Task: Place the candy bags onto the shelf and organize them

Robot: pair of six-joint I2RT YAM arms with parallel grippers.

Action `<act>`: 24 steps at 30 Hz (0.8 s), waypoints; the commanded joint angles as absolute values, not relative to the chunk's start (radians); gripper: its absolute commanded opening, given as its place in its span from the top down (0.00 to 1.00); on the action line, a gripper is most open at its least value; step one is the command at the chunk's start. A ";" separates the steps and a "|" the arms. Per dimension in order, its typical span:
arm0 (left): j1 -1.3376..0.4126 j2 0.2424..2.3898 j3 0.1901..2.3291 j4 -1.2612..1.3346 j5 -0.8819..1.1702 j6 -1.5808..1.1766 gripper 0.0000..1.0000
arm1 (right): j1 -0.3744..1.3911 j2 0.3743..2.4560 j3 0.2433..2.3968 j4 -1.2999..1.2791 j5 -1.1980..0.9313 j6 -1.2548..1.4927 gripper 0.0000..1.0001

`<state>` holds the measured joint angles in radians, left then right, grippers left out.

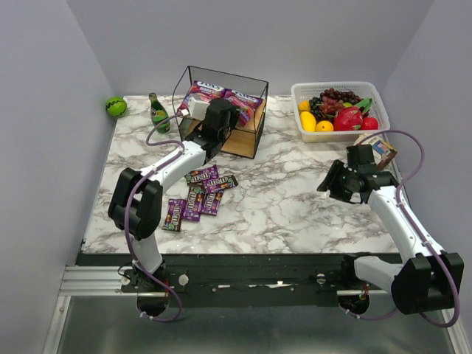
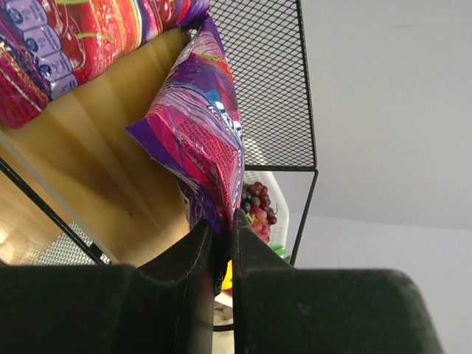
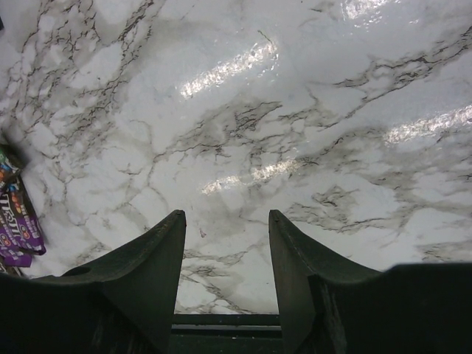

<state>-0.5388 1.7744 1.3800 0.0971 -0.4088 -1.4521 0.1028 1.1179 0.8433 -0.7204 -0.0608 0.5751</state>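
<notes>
M&M's packets [image 1: 199, 193] lay loose on the table [image 3: 295, 110] before the shelf [image 2: 273, 88]. Left gripper [image 2: 223, 221] was clamped on a FOX'S bag [image 2: 203, 140], on a shelf board. Right gripper [image 3: 226, 236] hung open over marble.

The marbled table [image 1: 295, 199] carries the shelf [image 1: 240, 144] near twelve o'clock, a white fruit basket [image 1: 335, 86] at two, a green bottle [image 1: 158, 114] and green ball [image 1: 115, 106] at ten, M&M's packets [image 1: 199, 193] at nine, and a carton [image 1: 381, 147] at three.
</notes>
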 commanded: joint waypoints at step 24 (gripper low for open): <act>-0.546 1.738 1.405 -0.052 -0.293 -1.494 0.25 | 0.097 1.152 0.842 -0.713 -0.074 0.583 0.42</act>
